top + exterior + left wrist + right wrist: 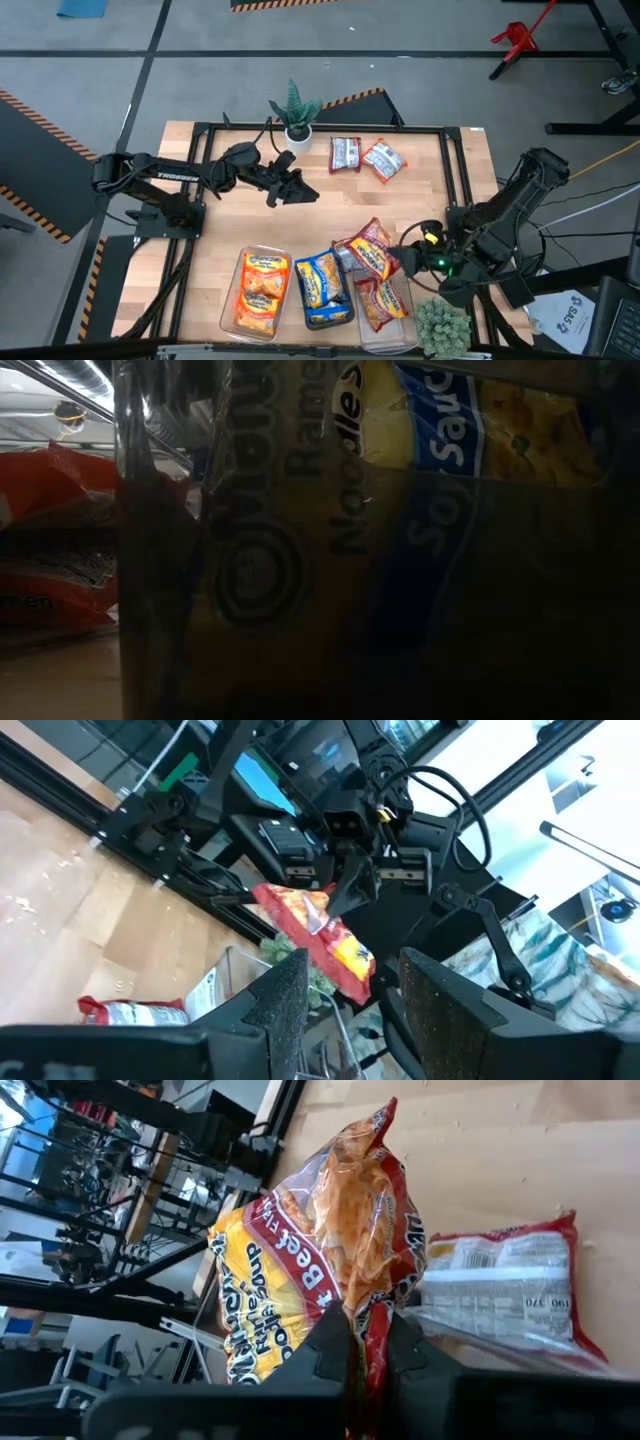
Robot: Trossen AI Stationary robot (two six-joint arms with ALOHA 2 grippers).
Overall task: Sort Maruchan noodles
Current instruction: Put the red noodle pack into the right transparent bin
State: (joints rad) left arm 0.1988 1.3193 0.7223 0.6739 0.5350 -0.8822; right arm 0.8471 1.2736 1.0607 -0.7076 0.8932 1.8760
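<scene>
Red noodle packet (330,1250) pinched in right gripper (368,1342) jaws (above bins), left gripper (345,985) jaws spread

The high view hangs above the table (330,215) and looks straight down, far enough off to take in the whole top, both arms and the floor around.

The low view sits at table height, pressed so near a clear bin (150,560) that a blue-and-yellow packet (430,480) fills most of the picture; it seems to face across the table, though little beyond shows.

The left wrist view looks across the wood toward the right gripper (345,890) and the red packet (320,935) it holds.

The right wrist view sees that same packet (320,1250) from very close.
</scene>
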